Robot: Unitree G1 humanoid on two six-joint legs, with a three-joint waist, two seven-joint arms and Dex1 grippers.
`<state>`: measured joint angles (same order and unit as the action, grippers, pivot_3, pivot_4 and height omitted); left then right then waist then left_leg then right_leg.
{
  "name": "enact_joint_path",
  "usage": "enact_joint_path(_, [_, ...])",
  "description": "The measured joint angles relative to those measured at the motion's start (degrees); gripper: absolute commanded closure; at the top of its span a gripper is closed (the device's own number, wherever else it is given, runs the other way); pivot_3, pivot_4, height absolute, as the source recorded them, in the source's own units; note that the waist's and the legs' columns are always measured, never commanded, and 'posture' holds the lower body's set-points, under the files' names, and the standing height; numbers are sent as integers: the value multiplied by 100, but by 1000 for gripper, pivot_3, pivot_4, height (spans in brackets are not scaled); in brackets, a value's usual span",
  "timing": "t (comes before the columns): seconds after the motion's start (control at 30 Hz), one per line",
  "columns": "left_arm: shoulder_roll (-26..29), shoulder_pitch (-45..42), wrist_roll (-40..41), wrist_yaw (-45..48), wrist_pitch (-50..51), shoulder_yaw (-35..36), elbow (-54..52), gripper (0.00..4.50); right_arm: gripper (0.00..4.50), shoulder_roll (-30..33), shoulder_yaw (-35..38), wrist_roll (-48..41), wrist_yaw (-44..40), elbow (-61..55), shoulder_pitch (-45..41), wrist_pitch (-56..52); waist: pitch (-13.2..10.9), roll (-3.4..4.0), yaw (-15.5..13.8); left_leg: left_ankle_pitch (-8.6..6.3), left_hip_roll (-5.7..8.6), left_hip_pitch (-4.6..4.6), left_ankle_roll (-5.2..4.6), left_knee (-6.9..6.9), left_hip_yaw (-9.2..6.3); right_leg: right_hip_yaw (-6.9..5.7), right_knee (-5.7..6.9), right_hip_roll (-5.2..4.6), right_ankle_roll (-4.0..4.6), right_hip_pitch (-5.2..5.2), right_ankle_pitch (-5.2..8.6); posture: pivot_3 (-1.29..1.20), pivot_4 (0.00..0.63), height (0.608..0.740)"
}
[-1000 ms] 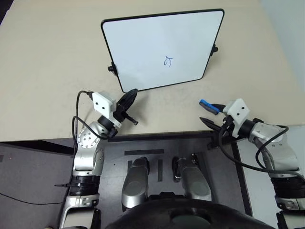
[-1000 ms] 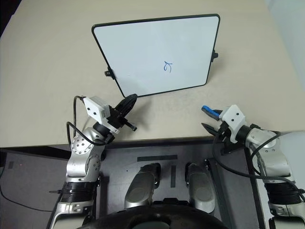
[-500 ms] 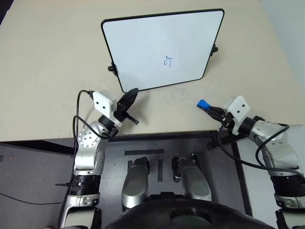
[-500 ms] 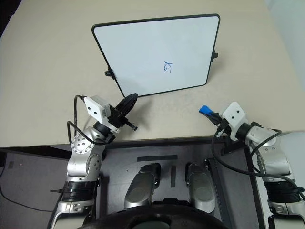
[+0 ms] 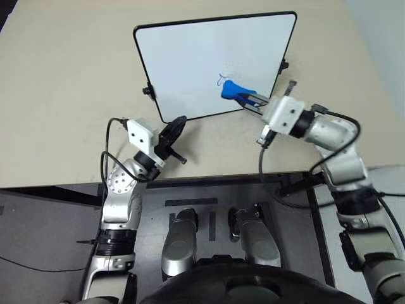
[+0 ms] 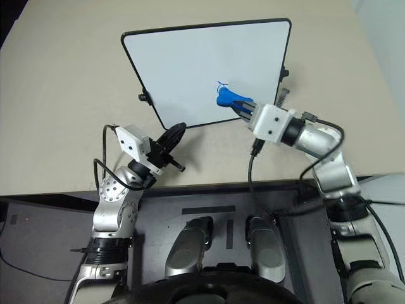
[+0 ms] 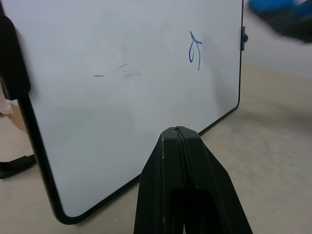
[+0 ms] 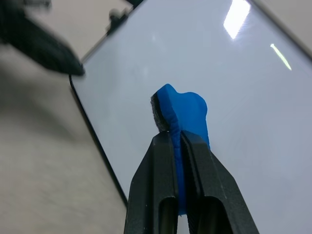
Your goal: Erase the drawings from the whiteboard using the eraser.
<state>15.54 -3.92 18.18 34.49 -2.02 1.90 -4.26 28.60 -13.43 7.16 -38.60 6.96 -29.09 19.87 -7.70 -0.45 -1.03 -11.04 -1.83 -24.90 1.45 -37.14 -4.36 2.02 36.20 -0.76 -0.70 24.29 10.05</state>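
One blue scribble (image 7: 195, 50) left on the whiteboard (image 5: 190, 63); right tool (image 5: 253, 101) pinching the eraser (image 5: 231, 89) beside it, left tool (image 7: 179, 130) pressed together.

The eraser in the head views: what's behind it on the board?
The eraser, pinched in the right gripper, sits in front of the whiteboard and covers the lower part of the blue scribble. The scribble's upper part shows, and contact with the board can't be judged.

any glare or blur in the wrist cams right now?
Right wrist view: bright glare streaks on the whiteboard, eraser sharp, a dark blurred shape in one corner. Left wrist view: no glare, scribble crisp, the blue eraser at the frame edge smeared.
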Motion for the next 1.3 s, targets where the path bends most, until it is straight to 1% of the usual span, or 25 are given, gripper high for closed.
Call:
enact_joint_path(0.07, [-6,-9,-3,-8,-17,-2,7,4500,4487,-103,-95,326,287,717,-327,562,0,1,5,-1,-1,0,1,1,0,0,3,0,3,5,-2,0,150,740])
enact_joint_path(0.17, [-47,-33,-11,-24,-47,-31,20,4500,4487,-212,-233,999,1004,1906,-989,1358,-2,3,16,-1,-1,0,2,2,-1,0,15,-1,10,15,-7,0,150,740])
enact_joint_path(0.23, [-59,-36,-16,-58,-56,-35,23,4500,4487,-290,-312,1291,1400,2567,-1349,1796,-2,3,22,-2,-2,0,2,3,-2,0,21,-1,14,21,-9,0,150,740])
enact_joint_path(0.37, [-62,-27,-19,-111,-70,-32,22,4500,4487,-390,-439,1576,1858,3456,-1651,2376,-2,3,28,-3,-2,1,4,3,-2,0,28,-2,23,21,-16,0,150,740])
enact_joint_path(0.5, [-62,-12,-29,-130,-87,-33,22,4500,4487,-497,-607,1774,1995,4112,-1777,2688,-1,2,36,-22,-2,6,35,3,-4,0,33,-2,37,21,-29,0,150,740])
enact_joint_path(0.63, [-62,-3,-35,-133,-107,-33,22,4500,4487,-622,-854,2052,2068,4682,-1750,2768,-3,5,45,-25,-2,2,41,5,-5,0,39,-4,44,29,-39,0,150,740])
enact_joint_path(0.8, [-48,-4,-35,-129,-128,-32,22,4500,4487,-624,-950,2345,2482,4844,-1820,2861,-4,6,50,-25,-3,1,41,6,-5,0,39,-4,43,34,-39,0,150,740])
enact_joint_path(0.97, [-36,-73,-35,-111,-128,-34,23,4500,4487,-609,-958,2569,3093,4800,-1973,3100,-6,10,51,-25,-3,-6,40,8,-5,0,37,-4,41,43,-38,0,150,740])
enact_joint_path(1.17, [-38,-144,-35,-87,-128,-39,33,4500,4487,-572,-911,2596,3626,4483,-2272,3237,-7,11,77,-26,-4,-6,43,15,-5,0,33,-4,41,45,-38,0,150,740])
enact_joint_path(1.3, [-46,-147,-36,-83,-129,-46,62,4500,4487,-567,-888,2596,3740,4432,-2409,3225,-7,11,76,-26,-4,-9,42,18,-5,0,18,-4,40,43,-37,0,150,740])
